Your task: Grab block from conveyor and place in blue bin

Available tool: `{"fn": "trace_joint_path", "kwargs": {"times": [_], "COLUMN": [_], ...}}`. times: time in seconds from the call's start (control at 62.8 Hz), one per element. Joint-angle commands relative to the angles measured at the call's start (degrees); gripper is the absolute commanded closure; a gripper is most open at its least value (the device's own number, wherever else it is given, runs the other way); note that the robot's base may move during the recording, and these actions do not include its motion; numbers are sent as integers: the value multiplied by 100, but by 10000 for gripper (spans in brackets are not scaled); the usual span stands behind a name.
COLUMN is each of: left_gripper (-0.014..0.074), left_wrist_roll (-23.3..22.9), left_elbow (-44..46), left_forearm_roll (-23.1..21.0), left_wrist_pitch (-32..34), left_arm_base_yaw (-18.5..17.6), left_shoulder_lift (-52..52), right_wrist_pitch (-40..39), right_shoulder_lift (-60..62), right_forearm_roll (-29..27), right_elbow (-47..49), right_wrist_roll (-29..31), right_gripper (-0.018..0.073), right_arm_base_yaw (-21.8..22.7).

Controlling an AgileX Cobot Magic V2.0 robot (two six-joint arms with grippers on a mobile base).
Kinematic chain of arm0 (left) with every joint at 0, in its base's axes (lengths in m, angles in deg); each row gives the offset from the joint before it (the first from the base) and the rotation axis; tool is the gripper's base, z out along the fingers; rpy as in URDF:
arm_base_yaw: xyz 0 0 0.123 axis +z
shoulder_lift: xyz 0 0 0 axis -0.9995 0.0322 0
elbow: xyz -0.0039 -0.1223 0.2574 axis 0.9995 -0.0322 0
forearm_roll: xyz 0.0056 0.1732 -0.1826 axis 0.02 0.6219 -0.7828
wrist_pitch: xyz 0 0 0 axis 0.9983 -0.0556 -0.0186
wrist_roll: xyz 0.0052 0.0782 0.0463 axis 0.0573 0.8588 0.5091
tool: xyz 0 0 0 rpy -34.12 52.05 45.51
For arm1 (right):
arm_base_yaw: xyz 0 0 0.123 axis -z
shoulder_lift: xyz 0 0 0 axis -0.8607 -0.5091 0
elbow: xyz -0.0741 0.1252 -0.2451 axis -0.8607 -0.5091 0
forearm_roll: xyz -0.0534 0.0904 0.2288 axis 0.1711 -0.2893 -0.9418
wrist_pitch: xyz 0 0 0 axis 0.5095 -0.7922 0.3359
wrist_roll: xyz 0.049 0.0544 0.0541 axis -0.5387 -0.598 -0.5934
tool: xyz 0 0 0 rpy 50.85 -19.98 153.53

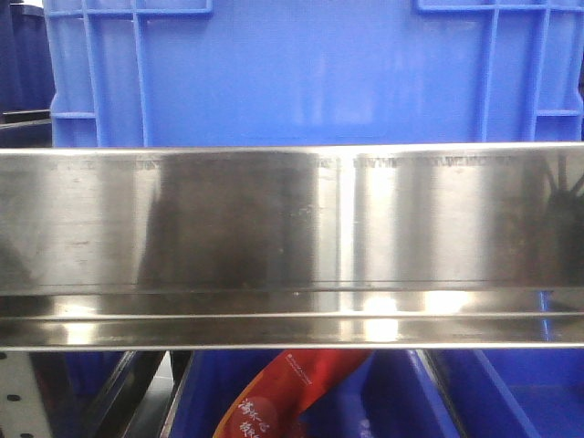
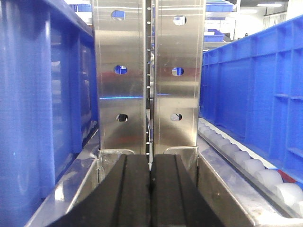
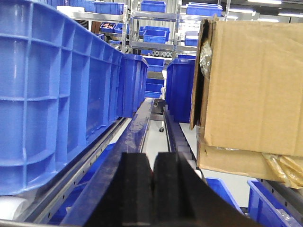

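Facing a brushed stainless steel rail (image 1: 292, 228) that filled the front view, the robot had a large blue plastic crate (image 1: 310, 68) just behind that rail and another blue bin (image 1: 511, 392) below it, beside a red printed package (image 1: 292, 392). A roller conveyor showed in the left wrist view but no block in any view, so where the block lay could not be told. Left gripper (image 2: 150, 189) had its black rubber pads pressed together, empty, pointing at two perforated steel uprights (image 2: 149, 75) between blue crate walls (image 2: 251, 99). Right gripper (image 3: 152, 184) was likewise closed on nothing, aimed down a shelf aisle between a ribbed blue crate (image 3: 52, 94) and a brown cardboard box (image 3: 255, 85). Judging by the task alone, a block would likely be light and rigid; pinch across opposite flat faces.
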Motion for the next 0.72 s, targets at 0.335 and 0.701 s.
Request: {"fn": "trace_joint_path", "kwargs": {"times": [0.335, 0.701], "left_gripper": [708, 708], "left_wrist_roll": [-30, -30], "left_elbow": [7, 7], "left_forearm_roll": [-30, -30], "left_wrist_pitch": [65, 65], "left_arm_base_yaw": [16, 16], "left_shoulder_lift": [-25, -25], "right_wrist_pitch": [-122, -122], "right_shoulder_lift": [21, 21], "right_forearm_roll": [33, 33], "right_elbow": [0, 0], "right_wrist_roll": [-8, -8], "right_gripper": [721, 721], "right_arm_base_yaw": [27, 27]}}
